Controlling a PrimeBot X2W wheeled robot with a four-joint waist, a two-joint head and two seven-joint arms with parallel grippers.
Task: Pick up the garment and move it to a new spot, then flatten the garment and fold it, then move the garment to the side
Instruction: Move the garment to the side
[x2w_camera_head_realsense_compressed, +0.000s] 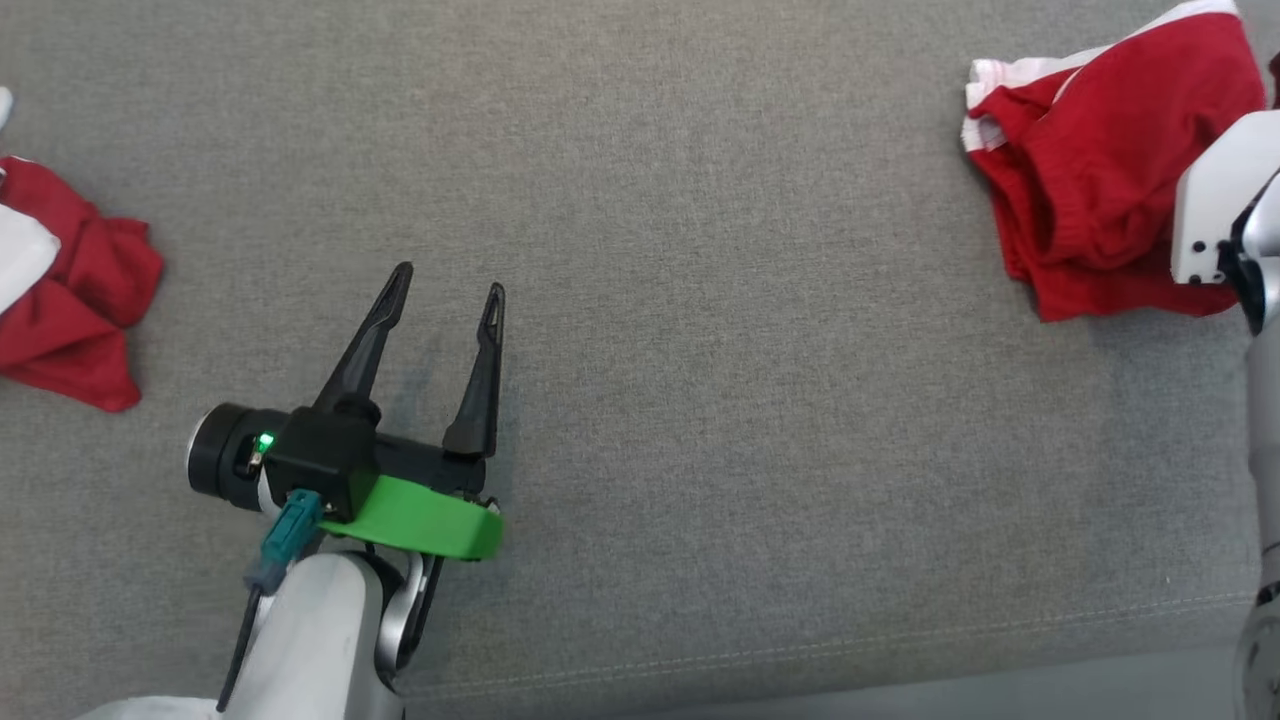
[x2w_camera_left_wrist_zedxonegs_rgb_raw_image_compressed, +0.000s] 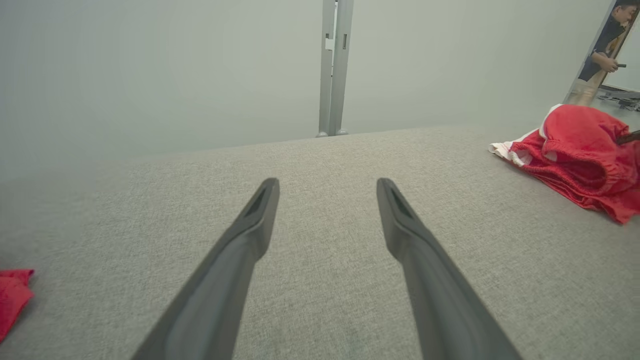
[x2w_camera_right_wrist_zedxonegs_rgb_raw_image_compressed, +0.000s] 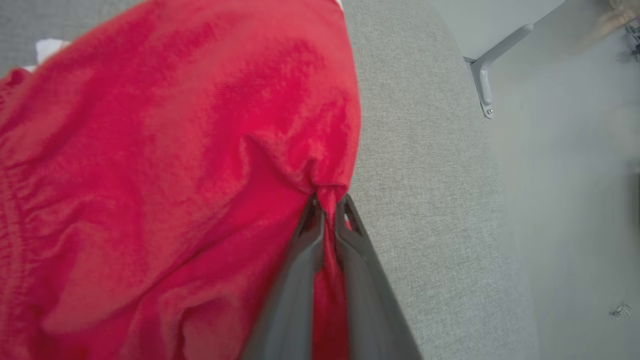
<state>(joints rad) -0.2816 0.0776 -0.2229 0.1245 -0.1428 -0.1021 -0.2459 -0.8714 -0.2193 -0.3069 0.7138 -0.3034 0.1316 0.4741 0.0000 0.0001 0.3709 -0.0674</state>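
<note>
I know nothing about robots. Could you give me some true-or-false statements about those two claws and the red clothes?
1. The right gripper is shut on the red garment. True.
2. The left gripper is closed. False: its fingers stand apart, holding nothing.
3. A second red garment lies on the grey surface at the robot's left. True.
4. The left gripper touches a garment. False: it is apart from both.
</note>
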